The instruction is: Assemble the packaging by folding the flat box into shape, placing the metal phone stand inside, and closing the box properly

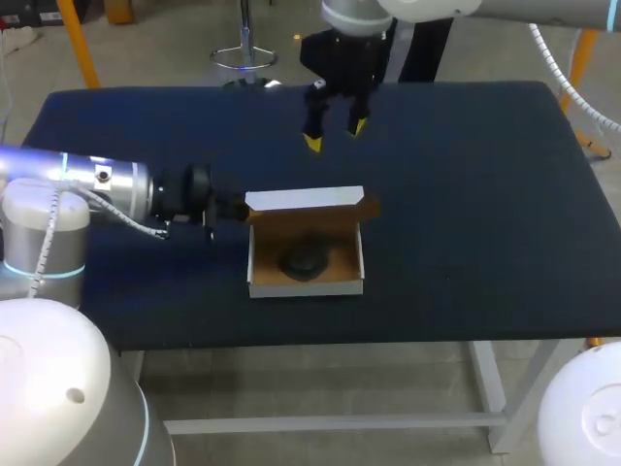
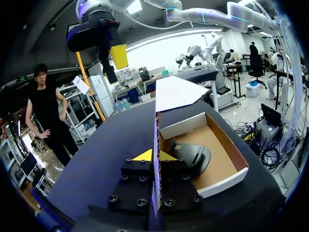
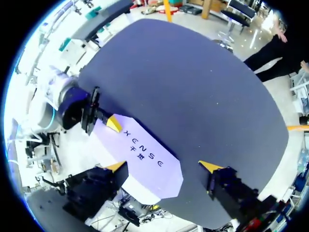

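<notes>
Dark blue surface (image 1: 485, 214) carries the box (image 1: 306, 287) at its middle, with the phone stand (image 1: 304, 259) lying inside. The lid (image 1: 306, 200) stands upright along the box's far wall, long axis left-right. At its left end the left gripper (image 1: 241, 208) pinches it; the right gripper (image 1: 333, 136) hangs wide open above, just beyond it, so closing likely means tipping the lid nearward.

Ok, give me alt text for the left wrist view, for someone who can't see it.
The left end effector is shut on the white lid, which stands upright between its yellow tips. Beside it the open box holds the black phone stand; the right end effector hangs above, beyond the lid.
</notes>
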